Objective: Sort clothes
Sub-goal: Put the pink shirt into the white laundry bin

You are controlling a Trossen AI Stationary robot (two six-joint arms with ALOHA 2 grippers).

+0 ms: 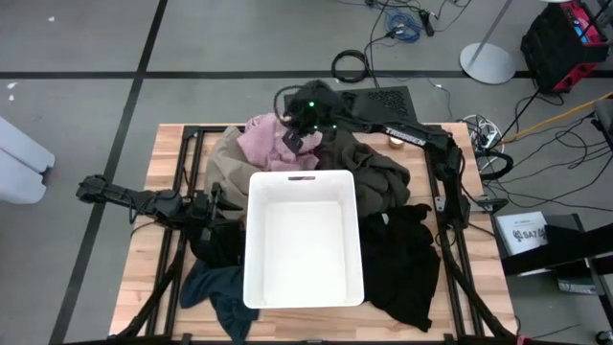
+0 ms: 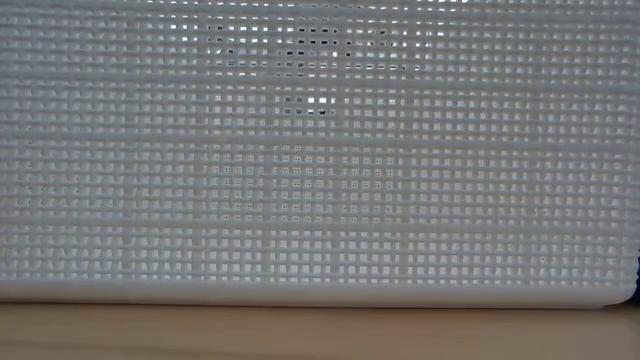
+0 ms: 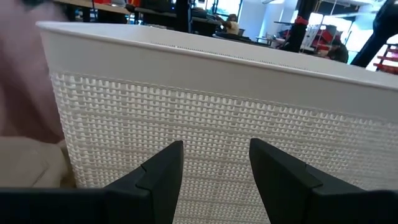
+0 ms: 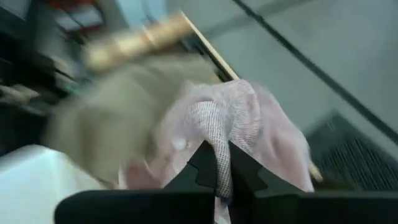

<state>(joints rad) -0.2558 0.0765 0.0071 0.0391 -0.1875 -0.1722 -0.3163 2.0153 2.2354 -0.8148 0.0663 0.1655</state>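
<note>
A pink garment (image 1: 271,142) lies on the clothes heap at the table's far side, on a tan-beige one (image 1: 225,165) and beside an olive-brown one (image 1: 372,168). My right gripper (image 1: 301,134) is over the heap, shut on the pink garment (image 4: 249,118). My left gripper (image 1: 226,207) is open and empty at the left wall of the white bin (image 1: 305,240), its fingers (image 3: 161,171) facing the mesh wall (image 3: 217,118). A black garment (image 1: 407,259) lies right of the bin. A dark teal-blue one (image 1: 218,287) and another black one (image 1: 218,244) lie left of it. My right gripper pinches a bunched fold of the pink garment (image 4: 210,134) between its two fingers. The cloth rises in a ridge from the fingertips and drapes to either side. In the high view the gripper hides the place of contact.
The bin fills most of the low view with its mesh wall (image 2: 320,150). A black mat (image 1: 378,99) and cables lie beyond the table's far edge. Bare wood shows at the table's near left corner (image 1: 144,307).
</note>
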